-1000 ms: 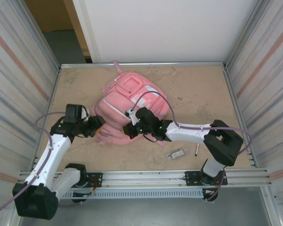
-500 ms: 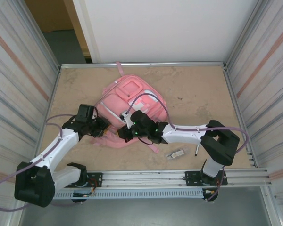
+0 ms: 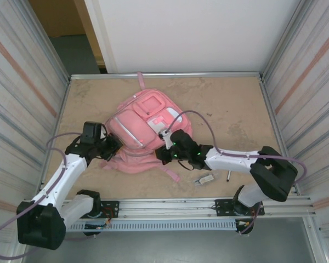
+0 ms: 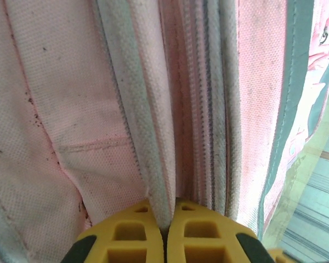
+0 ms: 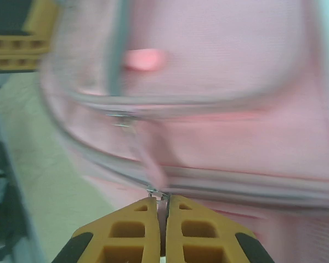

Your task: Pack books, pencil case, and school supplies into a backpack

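The pink backpack (image 3: 145, 118) lay flat on the tan table (image 3: 230, 109), left of centre, front pockets up and its top toward the far wall. Both grippers met it along its near edge, 1 on each side.

The left gripper (image 3: 115, 144) reached in at the bag's near-left side. In the left wrist view its 2 yellow fingers (image 4: 134, 235) were pressed together, pinching a raised, piped ridge of pink fabric. The backpack (image 4: 71, 109) rose straight up from the fingertips (image 4: 165, 219), with parallel seams and a grey-green trim running away to the right.

The right gripper (image 3: 161, 155) sat at the bag's near-right side, just beside a loose pink strap that trailed toward the near rail. The right wrist view was blurred, but its fingers (image 5: 126, 233) were closed against each other. At their tips (image 5: 160, 205) they nipped a small metal zipper pull (image 5: 158, 193) with a pink tab, on a zip line that crossed the backpack (image 5: 219, 82) directly ahead.

To the right of the bag, well apart from it, lay a small clear-and-grey item (image 3: 204, 179) and a slim white pen (image 3: 228, 175). Both lay close under the right arm, and neither gripper touched them.
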